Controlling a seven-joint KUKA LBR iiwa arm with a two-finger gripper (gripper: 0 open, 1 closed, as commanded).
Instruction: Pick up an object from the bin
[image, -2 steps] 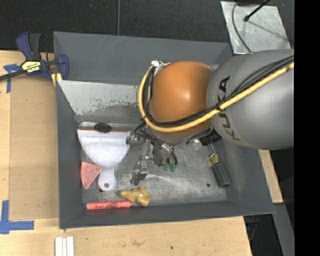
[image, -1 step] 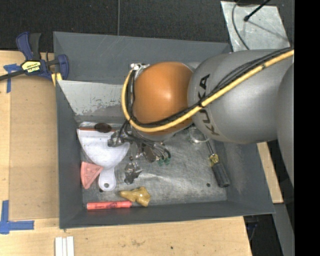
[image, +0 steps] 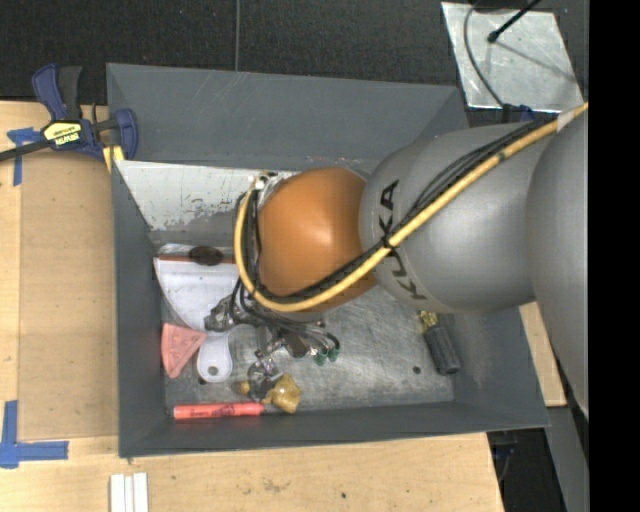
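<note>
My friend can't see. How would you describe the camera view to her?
A robot arm with an orange cover reaches from the right into a grey metal bin, its gripper low over small things at the left: a pink triangular piece, a red marker and a tan lump. A dark cylinder lies apart at the right.

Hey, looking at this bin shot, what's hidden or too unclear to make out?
- Claw: tucked under the orange cover in the camera view; whether it holds anything is unclear.
- Bin, far middle: hidden by that cover and the grey arm.
- Yellowish lump beside the red marker: too small to identify.
- Dark stubby thing at right: kind unclear.
</note>
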